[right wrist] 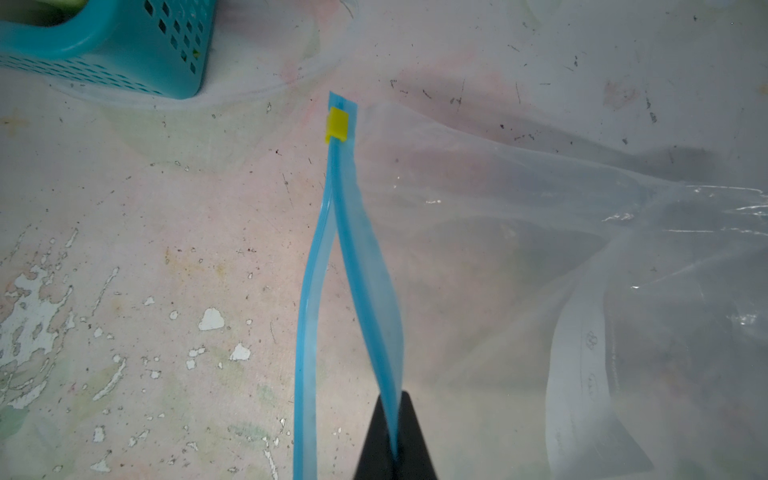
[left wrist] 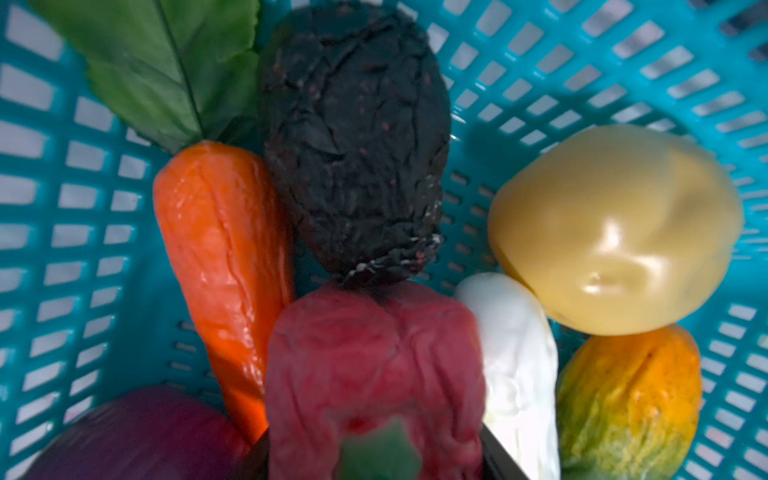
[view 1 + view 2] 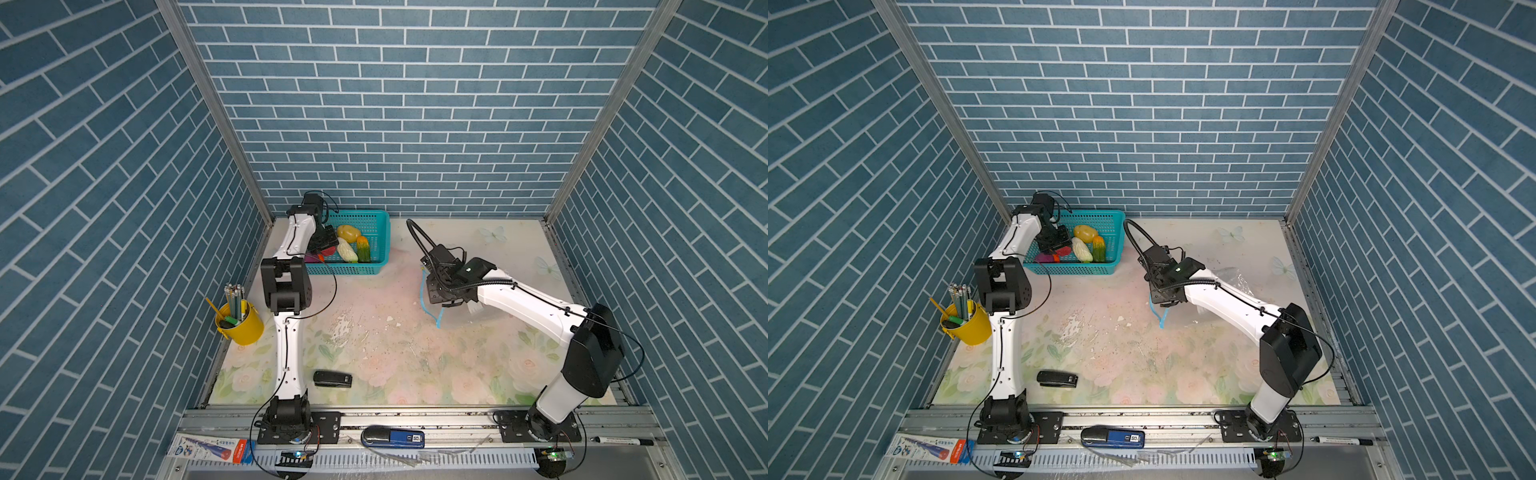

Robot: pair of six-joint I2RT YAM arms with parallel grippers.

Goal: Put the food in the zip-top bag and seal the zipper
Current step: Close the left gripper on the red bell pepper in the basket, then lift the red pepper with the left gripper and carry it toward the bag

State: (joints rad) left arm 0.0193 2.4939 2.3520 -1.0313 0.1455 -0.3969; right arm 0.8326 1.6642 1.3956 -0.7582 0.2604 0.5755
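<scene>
My left gripper (image 2: 374, 467) clasps a wrinkled red toy bell pepper inside the teal mesh plastic basket (image 2: 83, 249), orange toy carrot (image 2: 224, 257) just beside it; my right gripper (image 1: 395, 444) pinches the light blue zipper strip (image 1: 365, 270) of the clear crinkly zip-top bag (image 1: 582, 249), mouth parted.

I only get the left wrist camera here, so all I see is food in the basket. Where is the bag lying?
Observer: In a top view the zip-top bag lies on the table to the right of the basket, apart from it, under the right arm.
Operator: Is its mouth open?
Observer: Partly. In the right wrist view the two sides of the zipper stand apart and meet at the yellow slider.
Operator: Is anything holding it?
Observer: Yes, the right gripper is shut on one side of that blue strip.
</scene>
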